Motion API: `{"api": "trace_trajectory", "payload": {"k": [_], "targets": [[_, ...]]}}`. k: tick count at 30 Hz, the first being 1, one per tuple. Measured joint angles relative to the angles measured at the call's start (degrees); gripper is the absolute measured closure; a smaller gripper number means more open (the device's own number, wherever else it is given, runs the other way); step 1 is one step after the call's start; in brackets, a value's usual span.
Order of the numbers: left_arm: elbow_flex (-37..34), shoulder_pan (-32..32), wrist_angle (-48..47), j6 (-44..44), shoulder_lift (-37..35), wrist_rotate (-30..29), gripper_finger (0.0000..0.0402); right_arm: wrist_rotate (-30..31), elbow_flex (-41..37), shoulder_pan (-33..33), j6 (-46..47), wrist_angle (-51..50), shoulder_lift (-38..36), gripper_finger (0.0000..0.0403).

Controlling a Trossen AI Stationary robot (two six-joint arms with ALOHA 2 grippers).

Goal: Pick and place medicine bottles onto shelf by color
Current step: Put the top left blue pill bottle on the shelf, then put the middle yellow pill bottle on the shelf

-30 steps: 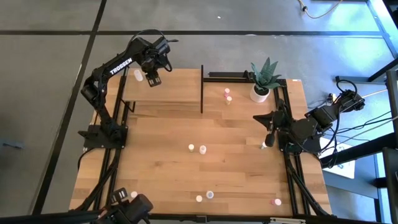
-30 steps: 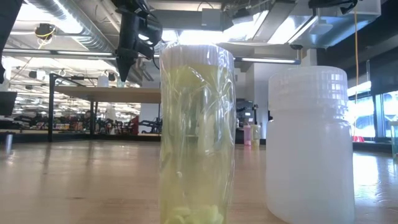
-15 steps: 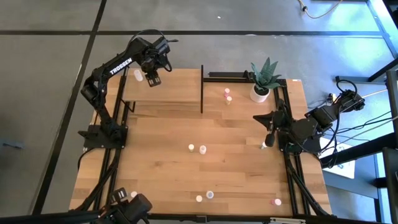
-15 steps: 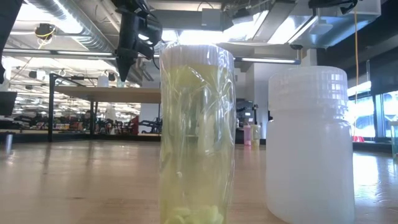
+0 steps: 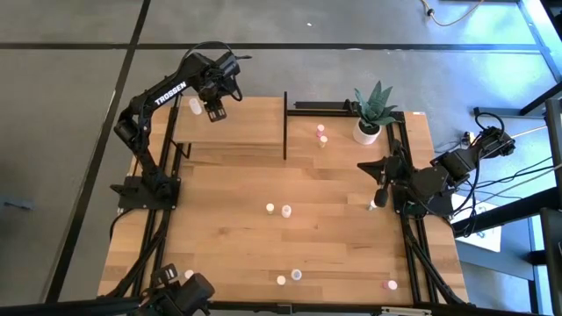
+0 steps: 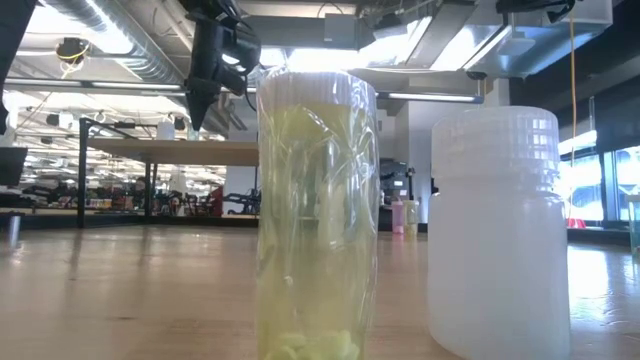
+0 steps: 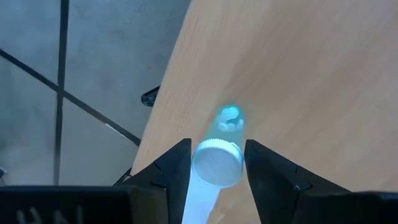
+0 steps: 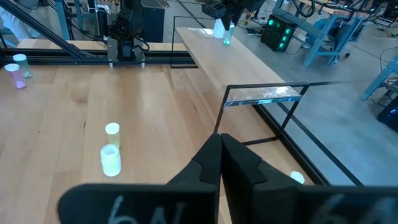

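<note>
Holding white-capped medicine bottle point(image 7: 216, 163) above shelf point(image 5: 237, 123) | left gripper point(image 7: 217, 167) fingers clamped on its body | light, rigid, slippery | right gripper point(image 8: 219, 160) closed, idle

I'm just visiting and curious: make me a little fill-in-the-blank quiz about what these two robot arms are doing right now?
1. The left gripper holds a small bottle with a ____ cap.
2. It hangs above the raised wooden ____.
3. The right gripper has its fingers ____.
4. The potted plant stands nearest the ____ arm.

Missing words: white; shelf; shut; right
</note>
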Motion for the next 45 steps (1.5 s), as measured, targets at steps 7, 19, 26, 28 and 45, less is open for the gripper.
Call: {"api": "trace_trajectory", "payload": {"k": [7, 19, 26, 28, 45], "targets": [[0.02, 0.0, -0.09, 0.12, -0.02, -0.02, 0.026, 0.0, 0.0, 0.01, 0.0, -0.01, 0.0, 0.0391], [1.72, 0.0, -0.74, 1.48, -0.09, -0.5, 0.026, 0.0, 0.0, 0.0, 0.02, -0.01, 0.0, 0.0391], [7.72, 0.0, -0.88, 1.5, -0.09, -0.5, 0.026, -0.01, 0.0, 0.0, 0.02, -0.01, 0.0, 0.0391], [9.54, 0.0, -0.94, 1.45, -0.09, -0.48, 0.026, -0.02, 0.0, 0.0, 0.02, -0.03, 0.01, 0.0391], [24.52, -9.16, -3.91, -5.0, -0.85, 18.94, 0.026, -0.07, 0.0, 0.0, 0.11, 2.46, 0.01, 0.0391]]}}
